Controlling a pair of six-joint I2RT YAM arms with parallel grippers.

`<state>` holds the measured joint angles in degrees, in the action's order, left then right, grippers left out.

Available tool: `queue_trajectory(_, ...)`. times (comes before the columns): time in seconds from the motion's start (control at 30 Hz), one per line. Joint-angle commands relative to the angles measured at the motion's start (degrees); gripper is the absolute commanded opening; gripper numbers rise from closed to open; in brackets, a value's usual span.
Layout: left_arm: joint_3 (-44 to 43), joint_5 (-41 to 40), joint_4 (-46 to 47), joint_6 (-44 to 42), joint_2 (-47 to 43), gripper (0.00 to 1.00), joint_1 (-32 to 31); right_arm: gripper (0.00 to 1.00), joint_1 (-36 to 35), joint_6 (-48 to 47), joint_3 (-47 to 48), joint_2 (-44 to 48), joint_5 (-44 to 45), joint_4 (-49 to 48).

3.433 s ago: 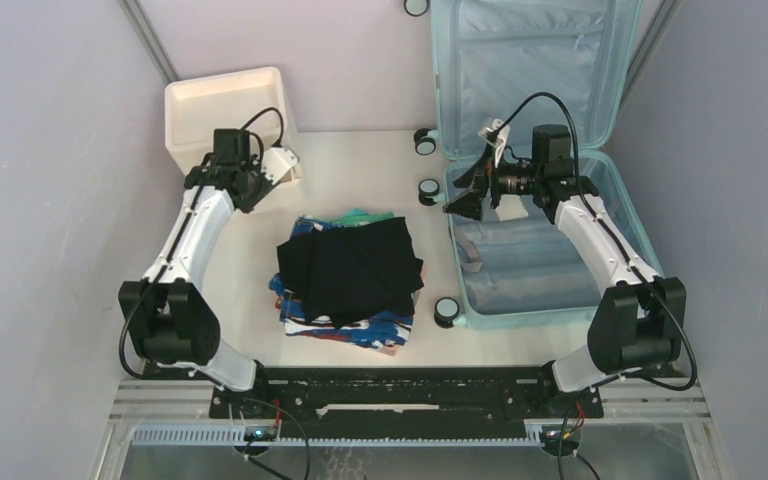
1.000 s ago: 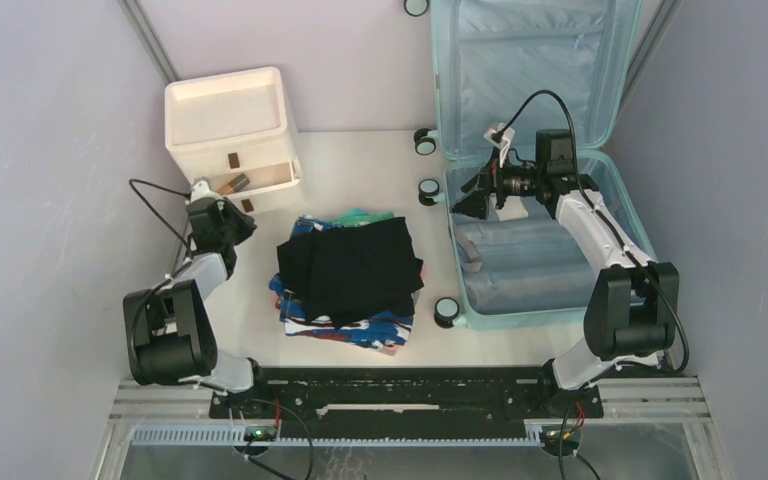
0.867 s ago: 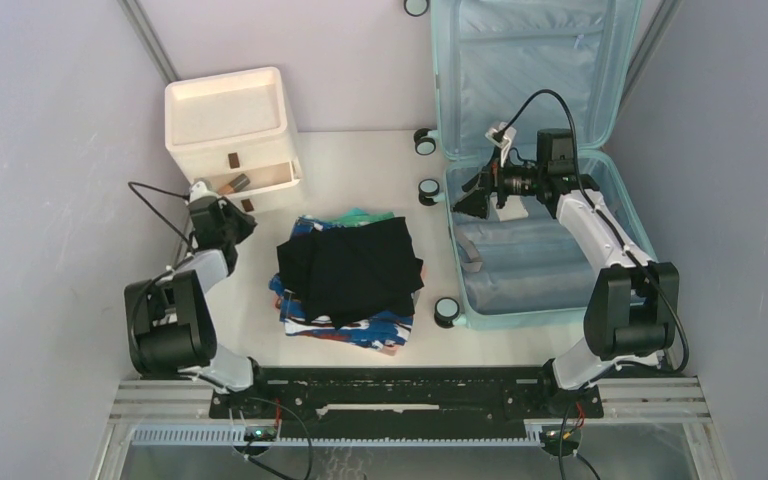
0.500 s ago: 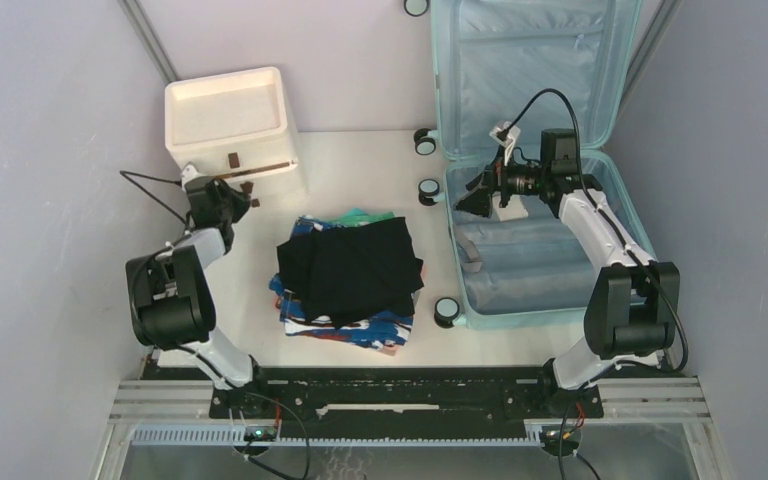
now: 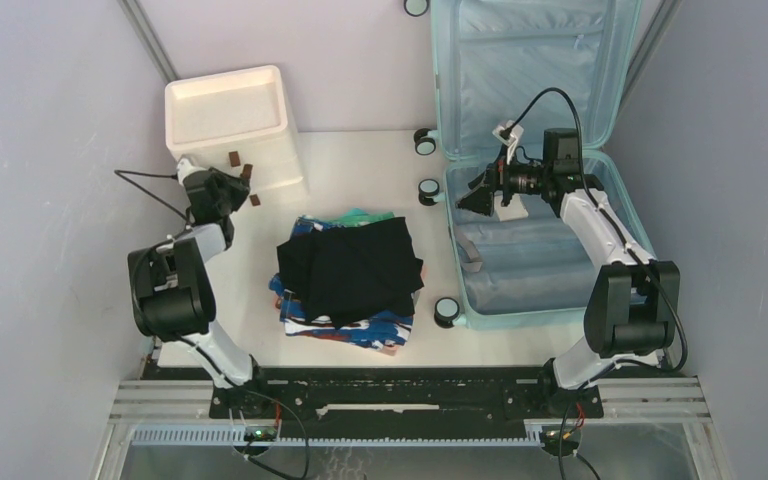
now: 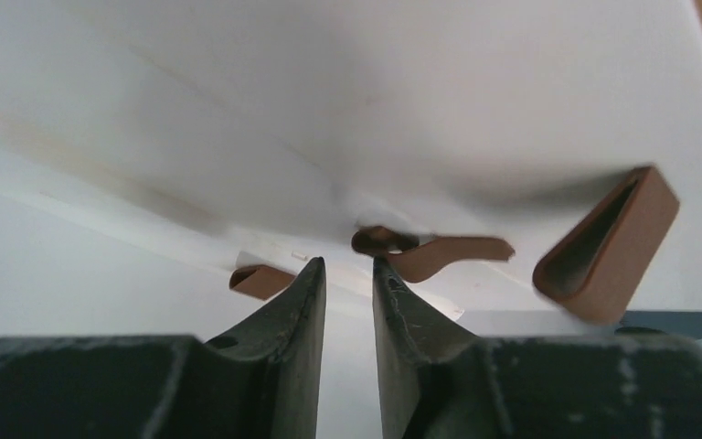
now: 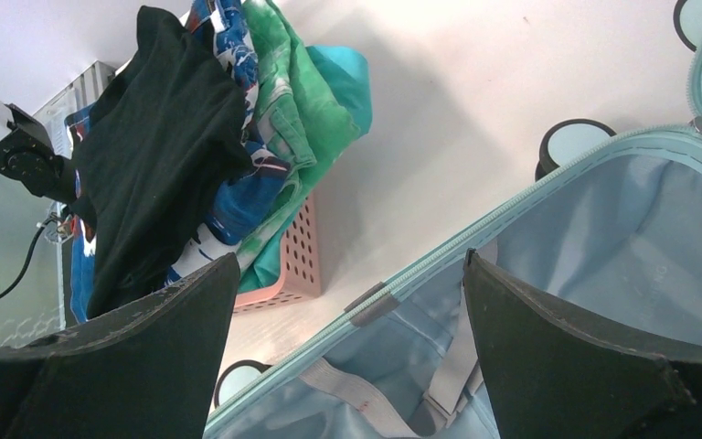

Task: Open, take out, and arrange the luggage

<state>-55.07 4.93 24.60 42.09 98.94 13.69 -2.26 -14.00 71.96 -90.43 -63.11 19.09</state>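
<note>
The luggage (image 5: 530, 70) lies open at the right, its lid leaning on the back wall and its light blue lining (image 7: 622, 238) showing. My right gripper (image 5: 472, 198) hovers over the base's back-left part, jaws wide open (image 7: 347, 265) with nothing between them. My left gripper (image 5: 240, 186) is at the front of the cream drawer cabinet (image 5: 225, 110). In the left wrist view its fingers (image 6: 347, 270) stand a narrow gap apart and hold nothing. Their tips lie just below a flat brown tab (image 6: 443, 254), between two brown loop handles (image 6: 603, 247).
A pile of folded clothes (image 5: 350, 265), black on top, rests in a pink perforated basket (image 7: 297, 256) mid-table. Grey elastic straps (image 7: 379, 402) cross the luggage base. Caster wheels (image 5: 428, 190) stick out from its left side. Grey walls close in on both sides.
The cabinet drawer, open a second ago, is now shut. My left gripper moved forward to the cabinet front and its jaws, which had closed, are starting to reopen. The right arm barely shifted.
</note>
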Motion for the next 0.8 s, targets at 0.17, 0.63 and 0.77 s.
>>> queue_trajectory(0.17, 9.0, 1.5, 9.1, -0.9, -8.3, 0.38, 0.5, 1.0, 0.8, 1.4, 2.6, -1.2, -1.2, -3.8)
queue_trajectory(0.63, 3.1, -5.8, -19.8, -37.5, -14.9, 0.57, -7.1, 1.0, 1.2, 2.9, 2.7, -2.4, -1.3, -6.7)
queue_trajectory(0.77, 0.5, -13.2, -21.1, -43.5, -11.3, 0.92, -10.0, 1.0, 1.2, 3.7, 2.7, -2.6, -1.7, -8.1)
